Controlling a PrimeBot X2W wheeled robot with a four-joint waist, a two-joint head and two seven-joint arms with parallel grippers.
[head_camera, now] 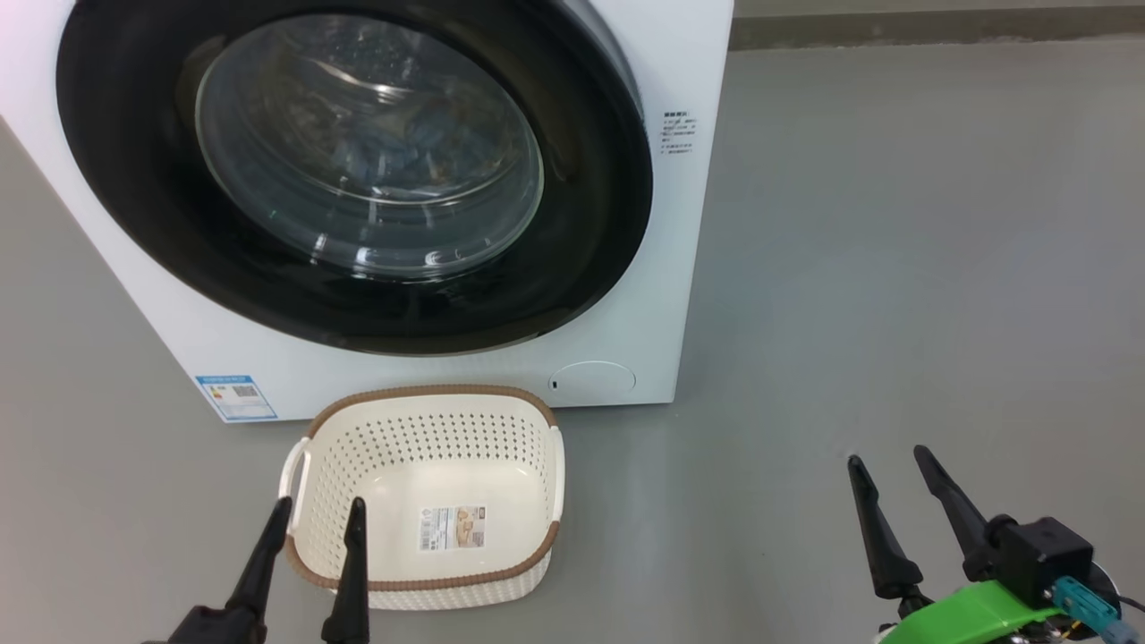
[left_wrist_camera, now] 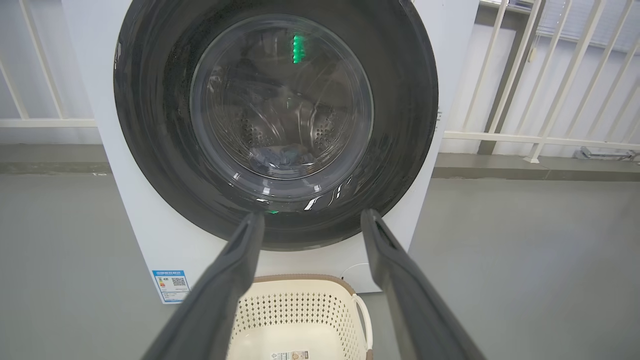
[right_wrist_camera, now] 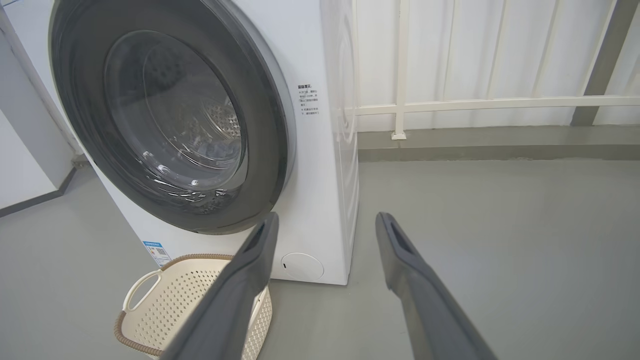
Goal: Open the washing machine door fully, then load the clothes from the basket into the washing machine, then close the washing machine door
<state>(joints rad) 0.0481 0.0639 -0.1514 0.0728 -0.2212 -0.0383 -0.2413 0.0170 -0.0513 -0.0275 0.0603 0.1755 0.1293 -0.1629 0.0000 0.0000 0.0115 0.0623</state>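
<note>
Pincers: what are they doing?
The left pincer is hanging over the basket, the right pincer over the floor well to its right; both are gaping wide, gripping nothing.
And the load?
The clothes are lying inside the washing machine, showing through the washing machine door, which is sitting shut. The basket is standing just before it.

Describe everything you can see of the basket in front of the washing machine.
The basket is small and rectangular with rounded corners, cream-white plastic by its look, with perforated walls. A brown woven-look rim runs around the top, and there is a white handle on either side. It is empty but for a label on its bottom. It stands upright on the grey floor, close before the washing machine.
</note>
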